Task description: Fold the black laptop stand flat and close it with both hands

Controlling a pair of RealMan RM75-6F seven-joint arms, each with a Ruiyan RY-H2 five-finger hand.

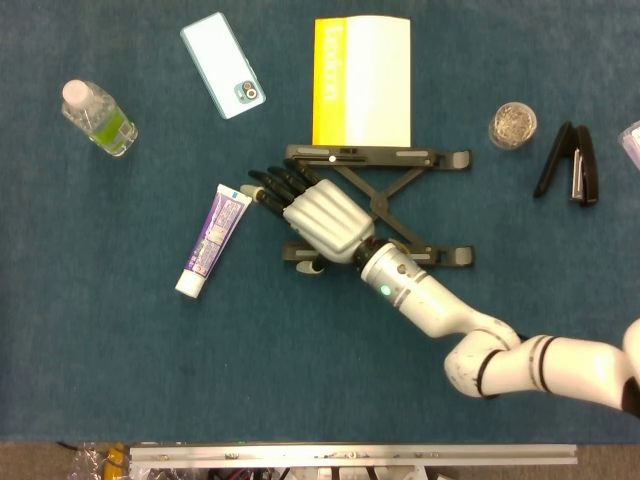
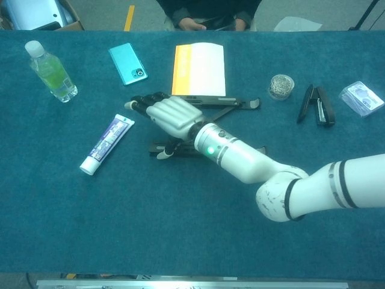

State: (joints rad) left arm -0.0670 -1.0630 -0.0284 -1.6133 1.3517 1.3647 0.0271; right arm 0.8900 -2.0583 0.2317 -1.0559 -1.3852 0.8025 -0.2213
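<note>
The black laptop stand (image 1: 400,155) lies spread on the blue cloth, two long bars joined by crossed struts; the chest view shows its far bar (image 2: 234,102). The far bar touches the near edge of the yellow and white booklet (image 1: 362,80). My right hand (image 1: 315,215) lies palm down over the stand's left end, its dark fingers stretched out to the left past the far bar. Its thumb shows beside the left end of the near bar. From the chest camera the right hand (image 2: 171,114) hides that end of the stand. My left hand appears in neither view.
A toothpaste tube (image 1: 212,240) lies just left of the fingertips. A phone (image 1: 223,65) and a bottle (image 1: 98,117) are at the far left. A jar of clips (image 1: 513,125), a black stapler (image 1: 570,163) and a small box (image 2: 361,98) sit at the right.
</note>
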